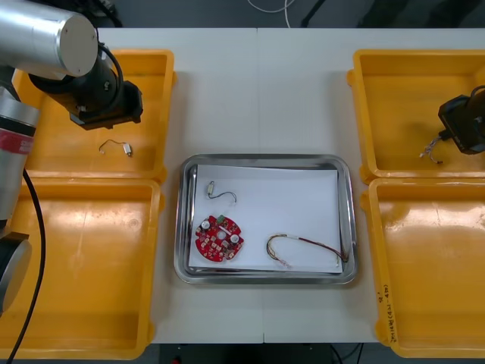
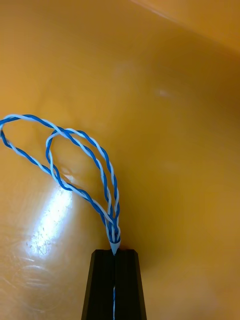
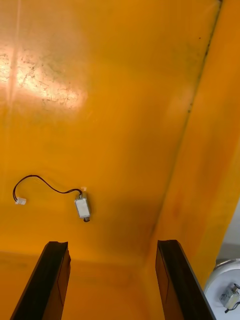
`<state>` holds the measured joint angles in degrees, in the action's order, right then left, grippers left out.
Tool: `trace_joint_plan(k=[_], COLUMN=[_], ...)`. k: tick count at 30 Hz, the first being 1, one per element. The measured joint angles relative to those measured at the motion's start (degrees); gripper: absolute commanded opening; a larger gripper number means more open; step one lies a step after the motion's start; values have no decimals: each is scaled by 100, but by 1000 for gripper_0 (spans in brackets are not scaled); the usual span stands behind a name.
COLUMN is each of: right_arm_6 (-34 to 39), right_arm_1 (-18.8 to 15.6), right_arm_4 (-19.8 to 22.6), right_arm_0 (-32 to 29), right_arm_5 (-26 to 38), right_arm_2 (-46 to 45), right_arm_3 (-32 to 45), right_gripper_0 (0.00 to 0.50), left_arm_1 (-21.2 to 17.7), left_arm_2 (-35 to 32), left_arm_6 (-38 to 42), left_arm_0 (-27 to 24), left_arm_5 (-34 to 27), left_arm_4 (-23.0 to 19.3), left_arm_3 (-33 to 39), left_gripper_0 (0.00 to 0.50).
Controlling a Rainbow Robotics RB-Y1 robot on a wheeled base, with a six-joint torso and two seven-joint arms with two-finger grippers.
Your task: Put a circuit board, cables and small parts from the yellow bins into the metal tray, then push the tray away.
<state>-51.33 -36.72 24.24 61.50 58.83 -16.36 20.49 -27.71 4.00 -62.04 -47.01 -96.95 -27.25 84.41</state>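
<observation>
Right gripper (image 2: 115, 252), mine, is clamped on one end of a twisted blue and white cable (image 2: 75, 150), the black fingers pressed together with only the thin strands between them. It hangs over the far right yellow bin (image 1: 409, 61), at the right side of the bench (image 1: 261, 91). Two loops of the cable fan out from the fingertips above the bin's floor; whether they touch that floor I cannot tell.

My left gripper (image 3: 112, 243) is over the far left yellow bin (image 1: 151, 57), its fingers spread wide with nothing between them. On the bin's floor, a little beyond the fingertips, lies a small metal part (image 3: 82, 206); a thin black lead (image 3: 45, 184) curls away from it to a white plug (image 3: 20, 201). Part and gripper are apart. From the front, the part lies on the near side of the gripper, toward the bin's near wall.

Between the bins stands the metal tray (image 1: 265, 161), white inside. It holds a round red circuit board (image 1: 219, 237) toward its near left corner, a second small metal part (image 1: 214, 192) with a dark lead (image 1: 227, 196) just beyond the board, and a red and yellow cable (image 1: 303, 249) looped along its near right side. Board and looped cable lie apart. A corner of the tray, with that second part in it, shows past my left gripper's fingers, beyond the bin's wall.
</observation>
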Motion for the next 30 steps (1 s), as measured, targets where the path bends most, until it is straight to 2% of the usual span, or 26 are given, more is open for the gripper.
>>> trace_joint_plan(k=[4, 17, 21, 30], right_arm_6=[0, -1, -2, -90], right_arm_1=[1, 0, 0, 0], right_arm_4=[-33, -276, -278, -67], right_arm_0=[-56, -207, -225, -275], right_arm_5=[433, 3094, 3851, 5025], right_arm_2=[0, 0, 0, 1], right_arm_3=[335, 2612, 3317, 4486], right_gripper_0=[0, 0, 0, 0], left_arm_1=[0, 0, 0, 0], left_arm_2=[0, 0, 0, 13], left_arm_6=[0, 0, 0, 0], left_arm_0=[0, 6, 43, 147], left_arm_5=[93, 337, 527, 916], left_arm_4=[1, -17, -24, -41], left_arm_3=[-198, -783, -785, -853], left_gripper_0=[500, 500, 500, 500])
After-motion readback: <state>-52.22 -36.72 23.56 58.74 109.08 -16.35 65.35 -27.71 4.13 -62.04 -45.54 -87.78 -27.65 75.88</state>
